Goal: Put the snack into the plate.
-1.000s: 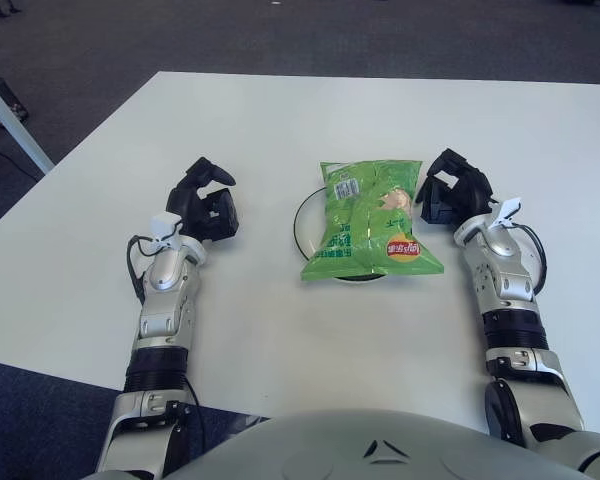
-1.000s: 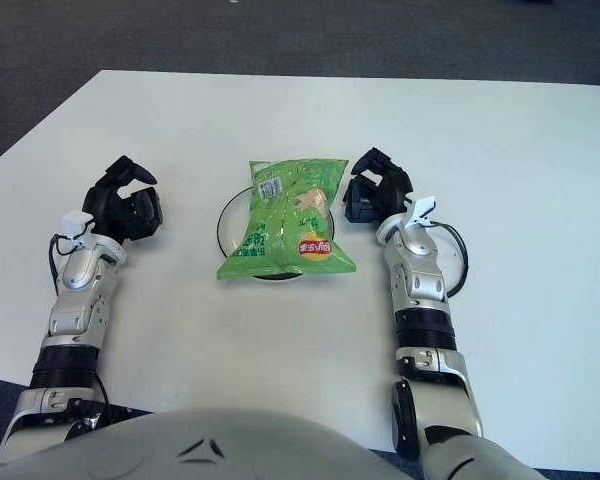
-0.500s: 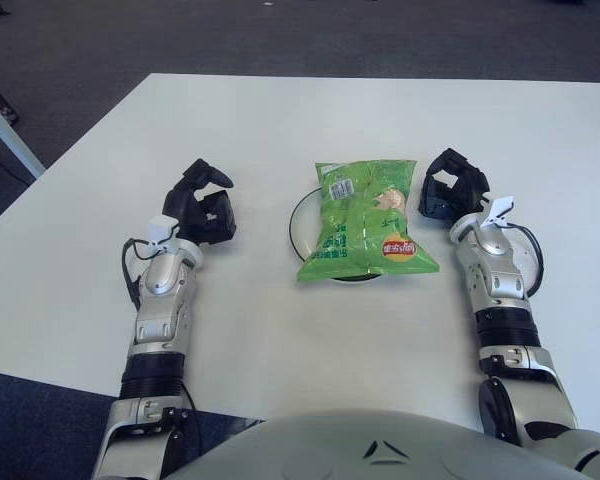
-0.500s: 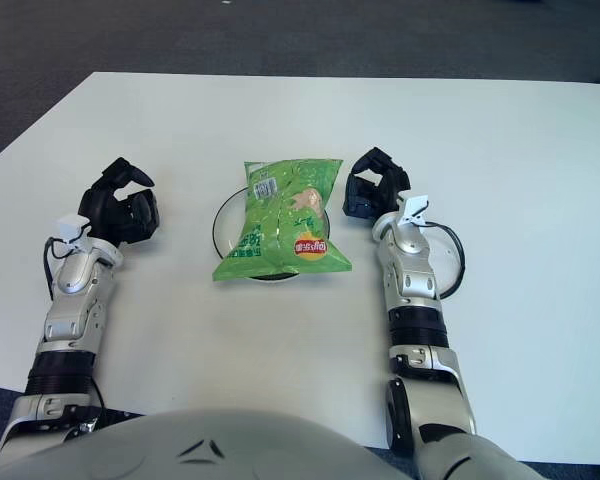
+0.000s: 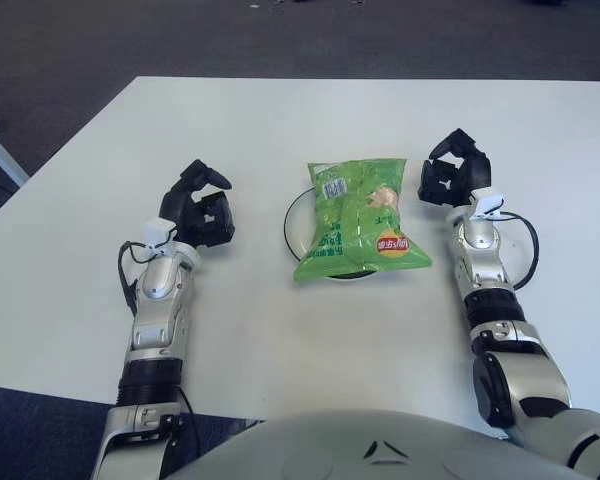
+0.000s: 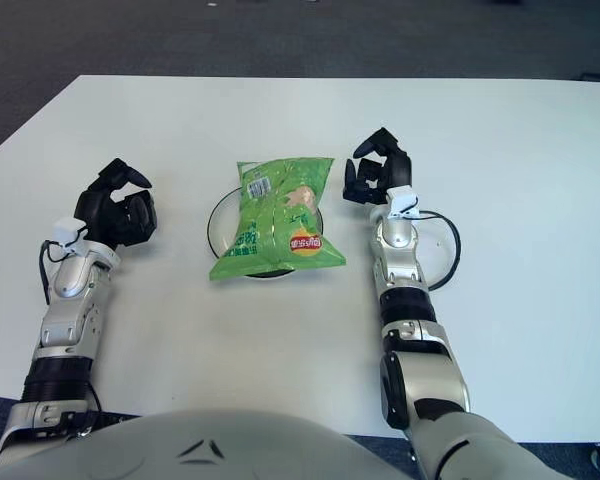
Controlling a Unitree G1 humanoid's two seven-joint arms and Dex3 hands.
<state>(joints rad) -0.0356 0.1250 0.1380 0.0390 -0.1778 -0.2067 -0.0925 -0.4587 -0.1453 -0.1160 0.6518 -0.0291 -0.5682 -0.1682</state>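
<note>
Since the earlier frames the right hand (image 5: pixel 452 178) is drawn back a little from the snack (image 5: pixel 360 217), and a clear gap of bench (image 5: pixel 280 340) now shows between them; its fingers are loosely curled and nothing is held. The green snack bag is seen lying across the dark-rimmed plate (image 5: pixel 294 215), covering most of it and overhanging the near edge. The left hand (image 5: pixel 201 207) is seen to the left of the plate, well apart, fingers partly curled, empty.
</note>
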